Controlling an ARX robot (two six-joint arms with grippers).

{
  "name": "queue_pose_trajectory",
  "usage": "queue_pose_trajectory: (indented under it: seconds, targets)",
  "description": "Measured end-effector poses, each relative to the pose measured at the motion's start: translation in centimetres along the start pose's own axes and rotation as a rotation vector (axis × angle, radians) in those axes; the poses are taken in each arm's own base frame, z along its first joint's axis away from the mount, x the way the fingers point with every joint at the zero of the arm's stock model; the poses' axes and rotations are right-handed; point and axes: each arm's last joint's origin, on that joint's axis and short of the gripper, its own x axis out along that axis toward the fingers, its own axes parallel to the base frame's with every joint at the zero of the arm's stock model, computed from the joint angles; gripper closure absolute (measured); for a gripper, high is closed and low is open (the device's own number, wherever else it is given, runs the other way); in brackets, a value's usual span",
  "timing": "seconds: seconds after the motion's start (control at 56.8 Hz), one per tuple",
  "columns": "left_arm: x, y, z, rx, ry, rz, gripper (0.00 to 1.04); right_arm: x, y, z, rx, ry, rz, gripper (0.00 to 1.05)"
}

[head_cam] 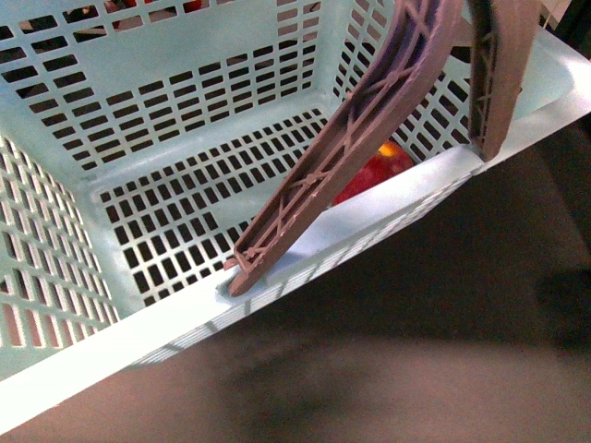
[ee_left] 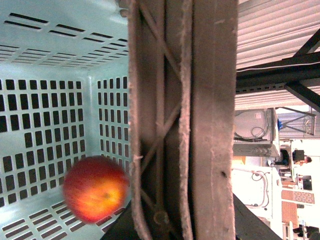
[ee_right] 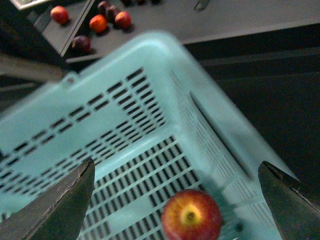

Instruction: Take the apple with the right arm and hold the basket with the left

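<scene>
While the apple (ee_right: 191,215) lies ungrasped in the basket (ee_right: 150,55) beneath the spread right gripper (ee_right: 176,167), the left gripper's (ee_left: 180,227) closure cannot be determined.

You, front view: dark surface (head_cam: 416,369) fills 5 o'clock, below basket (head_cam: 55,369) rim; contact unclear. You, right wrist view: grey tabletop (ee_right: 240,15) beyond basket. On it, red fruit (ee_right: 60,14), two more reddish fruits (ee_right: 98,23) side by side, maroon fruit (ee_right: 81,44) near them.

A dark brown surface (head_cam: 388,369) lies in dim light. A pale ribbed wall (ee_left: 270,30) meets dark steel beams (ee_left: 280,75) beside white machines (ee_left: 252,132). A grey counter (ee_right: 240,17) stands farther off.
</scene>
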Motion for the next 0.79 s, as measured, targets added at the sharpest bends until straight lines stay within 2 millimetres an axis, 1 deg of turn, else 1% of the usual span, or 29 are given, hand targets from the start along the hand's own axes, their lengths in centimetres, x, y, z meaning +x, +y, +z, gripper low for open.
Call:
queue_pose_trajectory:
  seconds: [0.053, 0.106, 0.141, 0.176, 0.229, 0.335, 0.37, 0.388, 0.423, 0.458, 0.511, 0.546, 0.581, 0.67, 0.705, 0.793]
  targets:
    - [0.1, 0.0, 0.0, -0.002, -0.002, 0.003, 0.89, -0.9, -0.4, 1.2, -0.001, -0.066, -0.067, 0.09]
    - [0.1, 0.1, 0.1, -0.001, -0.012, 0.007, 0.89, -2.5, -0.5, 3.0, -0.032, -0.203, -0.156, 0.09]
    - [0.1, 0.1, 0.1, 0.004, -0.014, 0.009, 0.89, -4.3, 0.1, 4.6, -0.082, -0.332, -0.194, 0.09]
    - [0.1, 0.1, 0.1, 0.004, -0.013, 0.008, 0.89, -6.2, 1.0, 5.9, -0.122, -0.443, -0.193, 0.09]
    - [0.1, 0.1, 0.1, 0.003, -0.01, 0.007, 0.89, -8.3, 2.0, 7.4, -0.178, -0.552, -0.166, 0.09]
    - [0.1, 0.1, 0.0, -0.002, -0.002, 0.003, 0.89, -10.5, 2.7, 8.9, -0.266, -0.629, -0.158, 0.09]
    - [0.1, 0.1, 0.0, -0.003, 0.0, 0.002, 0.89, -10.7, 2.7, 9.1, -0.285, -0.631, -0.168, 0.09]
    - [0.1, 0.1, 0.0, -0.005, 0.002, 0.001, 0.89, -10.8, 2.5, 9.1, -0.293, -0.606, -0.167, 0.12]
    - [0.1, 0.1, 0.0, -0.007, 0.003, 0.0, 0.89, -10.6, 1.9, 8.5, -0.322, -0.519, -0.153, 0.18]
    - [0.1, 0.1, 0.0, -0.006, 0.002, 0.001, 0.89, -10.1, 0.7, 6.7, -0.337, -0.409, -0.149, 0.27]
    - [0.2, 0.1, 0.0, -0.006, 0.0, 0.006, 0.89, -9.9, -1.2, 4.4, -0.331, -0.349, -0.155, 0.38]
    - [0.2, 0.1, 0.0, -0.005, -0.007, 0.009, 0.89, -10.1, -2.7, 2.9, -0.314, -0.34, -0.163, 0.46]
    - [0.2, 0.2, 0.1, -0.001, -0.012, 0.011, 0.89, -10.5, -3.7, 2.1, -0.301, -0.349, -0.165, 0.53]
    - [0.2, 0.2, 0.1, 0.002, -0.012, 0.011, 0.89, -11.3, -5.1, 0.9, -0.283, -0.368, -0.156, 0.66]
    - [0.2, 0.2, 0.0, 0.001, -0.01, 0.01, 0.89, -11.6, -6.0, -0.1, -0.278, -0.374, -0.154, 0.74]
    - [0.2, 0.1, 0.0, -0.002, 0.0, 0.006, 0.89, -11.8, -7.5, -1.9, -0.279, -0.361, -0.159, 0.9]
